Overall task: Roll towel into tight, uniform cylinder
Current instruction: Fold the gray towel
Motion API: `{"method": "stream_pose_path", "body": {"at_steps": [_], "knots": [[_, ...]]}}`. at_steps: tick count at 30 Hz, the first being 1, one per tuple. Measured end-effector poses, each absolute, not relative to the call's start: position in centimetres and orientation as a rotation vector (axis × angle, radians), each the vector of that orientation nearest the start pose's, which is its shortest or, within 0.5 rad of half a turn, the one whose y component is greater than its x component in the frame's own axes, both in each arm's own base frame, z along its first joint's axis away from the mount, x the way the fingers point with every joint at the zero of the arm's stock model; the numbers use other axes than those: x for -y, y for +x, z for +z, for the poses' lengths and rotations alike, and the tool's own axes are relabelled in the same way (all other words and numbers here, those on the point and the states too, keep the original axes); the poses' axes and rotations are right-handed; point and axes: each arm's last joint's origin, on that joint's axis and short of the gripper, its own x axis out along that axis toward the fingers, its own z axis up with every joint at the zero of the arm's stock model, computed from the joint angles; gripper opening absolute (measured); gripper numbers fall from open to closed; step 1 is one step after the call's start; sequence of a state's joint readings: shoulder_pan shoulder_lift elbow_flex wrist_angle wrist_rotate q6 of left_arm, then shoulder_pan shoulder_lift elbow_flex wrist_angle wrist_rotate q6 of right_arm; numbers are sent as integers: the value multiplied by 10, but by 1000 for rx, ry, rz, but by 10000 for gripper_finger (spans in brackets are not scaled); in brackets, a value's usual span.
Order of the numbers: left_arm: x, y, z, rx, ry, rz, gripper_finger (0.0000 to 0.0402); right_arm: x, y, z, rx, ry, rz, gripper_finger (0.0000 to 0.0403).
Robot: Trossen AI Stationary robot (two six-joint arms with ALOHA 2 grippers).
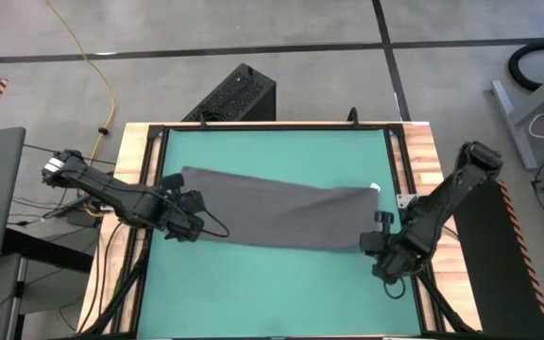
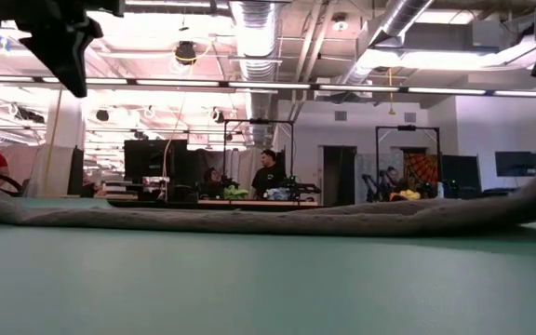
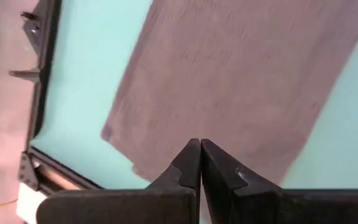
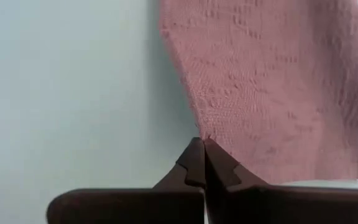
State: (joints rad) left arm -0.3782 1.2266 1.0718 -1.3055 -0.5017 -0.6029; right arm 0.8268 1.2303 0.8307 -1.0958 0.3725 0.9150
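Both grippers sit at the towel's (image 1: 277,217) short ends with fingers pressed together. On the left, the left gripper (image 1: 189,225) has its tips (image 3: 197,155) over the cloth's edge; whether any fabric is pinched I cannot tell. The towel lies flat and slightly askew across the middle of the teal table (image 1: 281,293), unrolled. On the right, the right gripper (image 1: 374,244) meets the near corner (image 4: 204,144). For a tight roll, I'd say both ends should turn together, keeping the edge straight. Only the low view shows the cloth (image 2: 249,219) hugging the table with its ends lifting; the wrist views show the weave.
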Motion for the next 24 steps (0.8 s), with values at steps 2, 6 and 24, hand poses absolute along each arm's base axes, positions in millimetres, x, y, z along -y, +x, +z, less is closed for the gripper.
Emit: {"method": "stream_pose_path", "body": {"at_steps": [2, 6, 24], "knots": [[59, 185, 277, -1208, 81, 473, 0, -130, 134, 221, -1220, -53, -209, 11], [60, 184, 256, -1259, 80, 424, 10, -130, 133, 221, -1208, -67, -207, 11], [56, 160, 179, -1507, -14, 269, 158, -130, 134, 220, -1215, -95, -198, 11]]}}
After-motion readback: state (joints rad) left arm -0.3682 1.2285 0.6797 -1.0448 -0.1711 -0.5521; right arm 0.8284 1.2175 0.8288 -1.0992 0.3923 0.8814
